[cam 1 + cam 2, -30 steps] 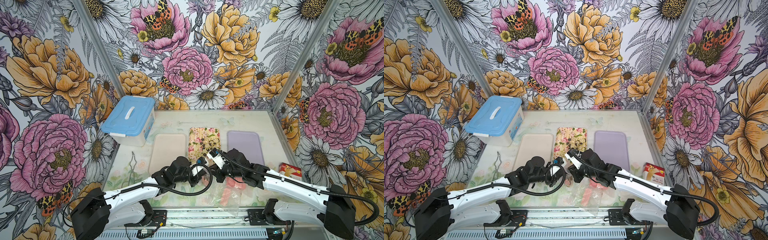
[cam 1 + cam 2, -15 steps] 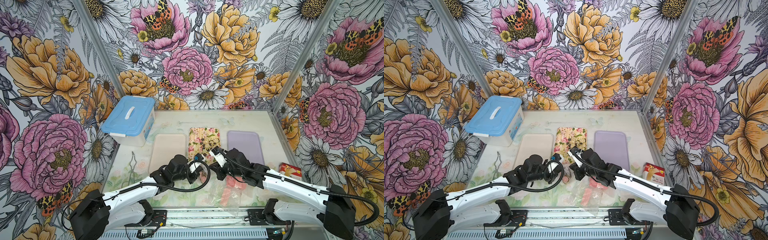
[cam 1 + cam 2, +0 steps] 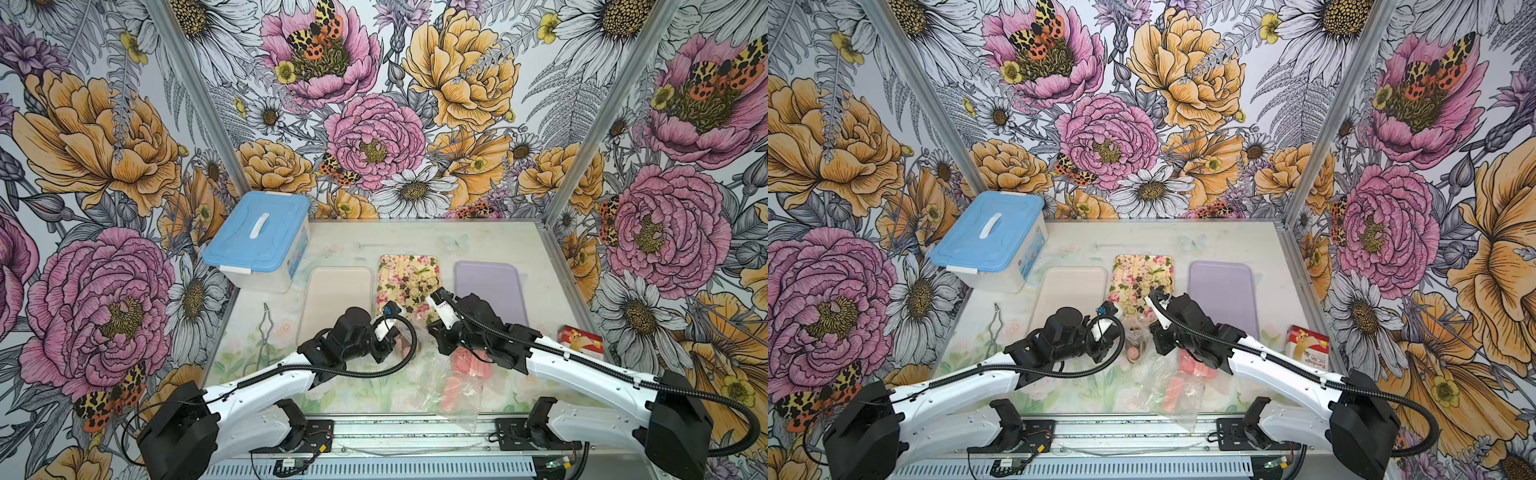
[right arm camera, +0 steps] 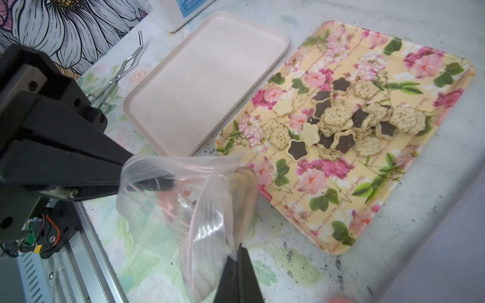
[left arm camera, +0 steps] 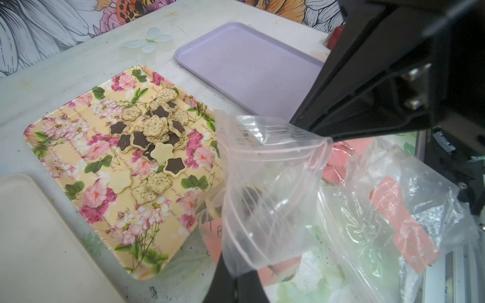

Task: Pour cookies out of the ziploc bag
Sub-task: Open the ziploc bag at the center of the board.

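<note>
Both arms have moved forward slightly toward the trays since the earlier frame. Left tool (image 4: 147, 181) is pressed together, pinching one side of the clear ziploc bag's (image 5: 273, 183) mouth; right tool (image 5: 319, 136) is pressed together on the opposite side. The bag hangs just in front of the floral tray (image 5: 78, 147), mouth spread. Star-shaped cookies (image 5: 154, 131), dark and cream, lie heaped on the floral tray at the counter's middle. A few cookies (image 4: 244, 189) remain in the bag. Cream tray (image 3: 336, 299) and lilac tray (image 3: 490, 286) flank the floral one.
</note>
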### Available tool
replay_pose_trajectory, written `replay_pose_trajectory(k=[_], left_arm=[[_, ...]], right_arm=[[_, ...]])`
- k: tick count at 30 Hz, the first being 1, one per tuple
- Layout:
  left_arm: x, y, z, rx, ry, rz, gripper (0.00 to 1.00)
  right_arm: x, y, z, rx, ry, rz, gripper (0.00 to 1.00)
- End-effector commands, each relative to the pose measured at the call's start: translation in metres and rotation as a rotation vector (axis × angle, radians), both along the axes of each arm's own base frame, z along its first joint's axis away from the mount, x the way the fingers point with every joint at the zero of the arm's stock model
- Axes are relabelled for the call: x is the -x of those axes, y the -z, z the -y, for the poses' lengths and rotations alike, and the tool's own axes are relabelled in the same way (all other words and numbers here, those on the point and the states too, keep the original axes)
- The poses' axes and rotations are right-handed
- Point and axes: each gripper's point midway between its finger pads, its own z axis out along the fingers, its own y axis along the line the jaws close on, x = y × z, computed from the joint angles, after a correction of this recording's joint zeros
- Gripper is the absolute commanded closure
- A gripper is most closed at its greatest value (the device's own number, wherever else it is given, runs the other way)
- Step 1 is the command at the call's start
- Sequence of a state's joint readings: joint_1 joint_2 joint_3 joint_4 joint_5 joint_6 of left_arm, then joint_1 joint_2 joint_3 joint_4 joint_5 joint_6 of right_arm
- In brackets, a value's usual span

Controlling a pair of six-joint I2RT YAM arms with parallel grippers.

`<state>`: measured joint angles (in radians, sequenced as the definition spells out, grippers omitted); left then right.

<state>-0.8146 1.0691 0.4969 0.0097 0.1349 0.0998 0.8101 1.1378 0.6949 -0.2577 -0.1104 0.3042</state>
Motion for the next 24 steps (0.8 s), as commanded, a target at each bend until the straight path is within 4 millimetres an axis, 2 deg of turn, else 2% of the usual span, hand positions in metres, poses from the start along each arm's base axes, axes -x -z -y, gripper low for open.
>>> replay_pose_trajectory(k=[1, 3, 4, 8, 20, 24], left_arm=[[-0.003, -0.015, -0.003, 0.038, -0.026, 0.024, 1.0], [-0.003, -0.019, -0.006, 0.052, -0.036, 0.037, 1.0], [-0.003, -0.022, -0.007, 0.068, -0.039, 0.04, 1.0], [-0.001, -0.03, -0.01, 0.109, -0.048, 0.05, 1.0], [-0.001, -0.041, -0.012, 0.164, -0.061, 0.049, 1.0], [-0.007, -0.045, -0.022, 0.154, -0.125, 0.064, 1.0]], right_arm=[[-0.009, -0.013, 0.009, -0.016, 0.066, 0.038, 1.0], [-0.012, -0.013, 0.015, -0.013, 0.104, 0.041, 1.0], [-0.019, -0.012, 0.024, -0.018, 0.148, 0.037, 1.0], [-0.023, -0.015, 0.032, -0.034, 0.185, 0.036, 1.0], [-0.02, -0.021, 0.021, -0.09, 0.132, 0.037, 1.0], [-0.018, -0.03, 0.024, -0.117, 0.134, 0.07, 0.8]])
